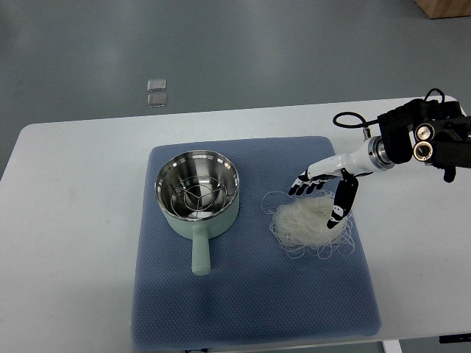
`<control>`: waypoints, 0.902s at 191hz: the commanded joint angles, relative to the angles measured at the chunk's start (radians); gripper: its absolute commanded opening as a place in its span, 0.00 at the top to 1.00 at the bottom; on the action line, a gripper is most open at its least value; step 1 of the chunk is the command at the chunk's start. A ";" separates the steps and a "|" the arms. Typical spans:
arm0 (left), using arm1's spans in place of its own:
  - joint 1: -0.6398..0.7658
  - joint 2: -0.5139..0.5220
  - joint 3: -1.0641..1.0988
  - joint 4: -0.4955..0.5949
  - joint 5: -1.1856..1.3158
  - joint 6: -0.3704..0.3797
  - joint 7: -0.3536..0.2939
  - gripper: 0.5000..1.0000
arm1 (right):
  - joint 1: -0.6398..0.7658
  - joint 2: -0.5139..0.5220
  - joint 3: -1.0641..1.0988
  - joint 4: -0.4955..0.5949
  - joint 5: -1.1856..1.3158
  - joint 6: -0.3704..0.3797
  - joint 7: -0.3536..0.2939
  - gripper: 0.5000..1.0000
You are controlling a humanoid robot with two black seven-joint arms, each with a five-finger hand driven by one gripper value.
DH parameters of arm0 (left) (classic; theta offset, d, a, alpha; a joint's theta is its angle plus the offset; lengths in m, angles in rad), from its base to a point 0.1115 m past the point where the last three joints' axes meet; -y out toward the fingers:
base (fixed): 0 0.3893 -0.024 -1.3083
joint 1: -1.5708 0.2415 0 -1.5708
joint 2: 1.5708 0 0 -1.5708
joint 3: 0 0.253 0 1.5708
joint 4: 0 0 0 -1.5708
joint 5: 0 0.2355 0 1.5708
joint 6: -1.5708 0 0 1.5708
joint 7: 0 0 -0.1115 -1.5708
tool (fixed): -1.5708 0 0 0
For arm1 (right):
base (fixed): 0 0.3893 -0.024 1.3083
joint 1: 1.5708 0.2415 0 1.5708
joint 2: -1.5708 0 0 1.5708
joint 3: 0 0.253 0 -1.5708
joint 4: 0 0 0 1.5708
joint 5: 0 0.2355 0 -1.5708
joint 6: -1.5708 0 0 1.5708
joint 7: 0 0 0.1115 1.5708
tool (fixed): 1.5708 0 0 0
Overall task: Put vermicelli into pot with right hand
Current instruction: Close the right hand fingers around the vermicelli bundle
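A pale green pot [197, 197] with a steel inside and a handle pointing toward me sits on the left part of a blue mat [250, 294]. A loose nest of white vermicelli [305, 226] lies on the mat to the pot's right. My right hand [322, 193] comes in from the right edge and hovers over the top right of the vermicelli. Its fingers [303, 184] are spread and point left, and the thumb [341, 202] reaches down to the noodles. It holds nothing. The left arm does not show.
The mat lies on a white table [73, 220] whose far edge runs across the top. Two small clear squares [156, 92] lie on the grey floor beyond. A brown box corner [445, 7] shows at the top right.
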 commanded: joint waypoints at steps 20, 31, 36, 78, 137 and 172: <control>0.000 0.000 0.000 -0.004 0.000 0.000 0.000 0.00 | -0.041 0.002 0.000 -0.006 -0.050 -0.057 0.030 0.16; 0.000 0.000 0.000 -0.004 0.000 0.000 0.000 0.00 | -0.058 0.002 0.000 -0.008 -0.079 -0.077 0.044 0.17; 0.000 0.000 0.002 -0.004 0.000 0.000 0.000 0.00 | -0.069 0.004 0.000 -0.009 -0.090 -0.093 0.049 0.19; 0.000 0.000 0.000 0.001 0.000 0.000 0.000 0.00 | -0.118 0.019 -0.001 -0.024 -0.138 -0.163 0.081 0.43; 0.000 0.000 0.000 0.005 -0.001 0.000 0.000 0.00 | -0.132 0.032 -0.001 -0.047 -0.207 -0.174 0.110 1.00; 0.000 0.000 0.000 0.007 -0.003 0.000 0.000 0.00 | -0.035 -0.018 0.008 -0.032 -0.191 -0.143 0.128 1.00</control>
